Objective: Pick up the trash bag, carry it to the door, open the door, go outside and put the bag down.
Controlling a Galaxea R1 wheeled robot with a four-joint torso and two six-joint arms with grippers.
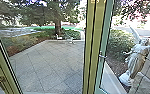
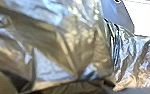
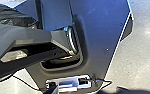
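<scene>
"Crinkled, shiny plastic: is that the trash bag (image 2: 66, 42), bunched close by your left pincer?"

"So I take it. I'd guess it's kept up near me for carrying, off the ground and out of the way of the doorway."

"Gripped tight?"

"Can't say. Whether my left pincer is wide, narrow or clamped on the plastic, I cannot tell; same for my right pincer."

"And beyond them?"

"Ahead of both, a yellowish door upright (image 1: 91, 47), with a door handle (image 1: 102, 56) just beside it. Farther out, paving (image 1: 46, 67), then a tree (image 1: 57, 23). Off to the right, a white statue (image 1: 134, 60). That paving looks a sensible place for the bag."
</scene>
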